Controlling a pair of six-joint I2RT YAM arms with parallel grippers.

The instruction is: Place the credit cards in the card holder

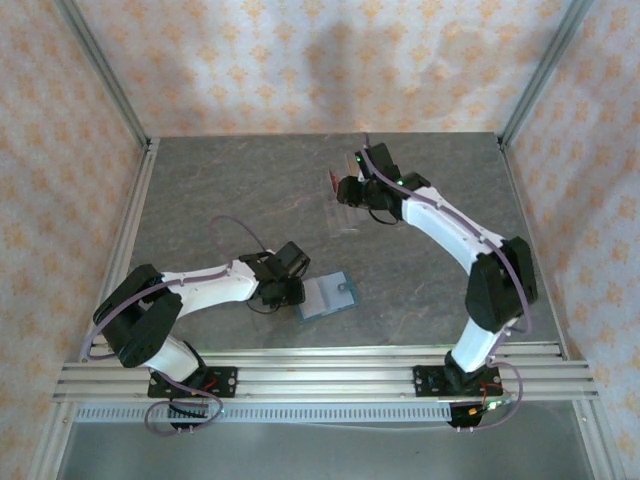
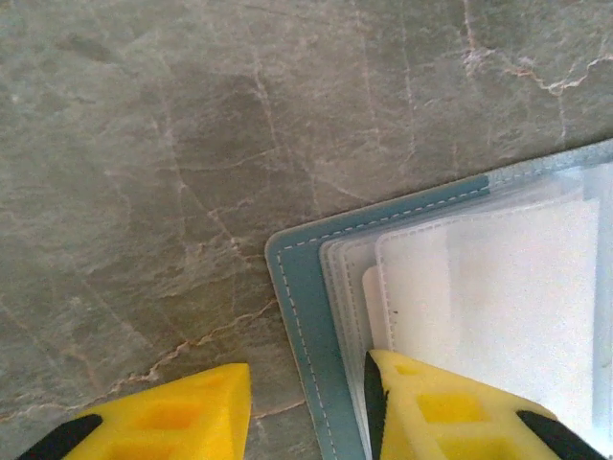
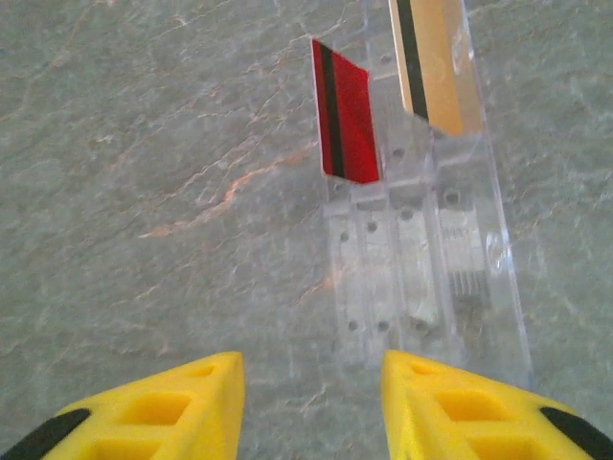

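Observation:
The card holder (image 1: 327, 297) is a small teal wallet lying open near the table's front, its clear sleeves (image 2: 498, 287) facing up. My left gripper (image 1: 293, 290) (image 2: 306, 412) is open at its left edge, with one finger (image 2: 450, 412) over the sleeves and the other above bare table. A dark red credit card (image 3: 345, 115) (image 1: 333, 180) and a gold credit card (image 3: 436, 67) stand upright in slots of a clear plastic stand (image 3: 421, 268) (image 1: 345, 215). My right gripper (image 3: 311, 402) (image 1: 350, 192) is open, hovering at the stand's near end with nothing between its fingers.
The grey marble-patterned tabletop (image 1: 230, 200) is framed by aluminium rails (image 1: 130, 220) on both sides and at the front. Patterned walls rise behind it.

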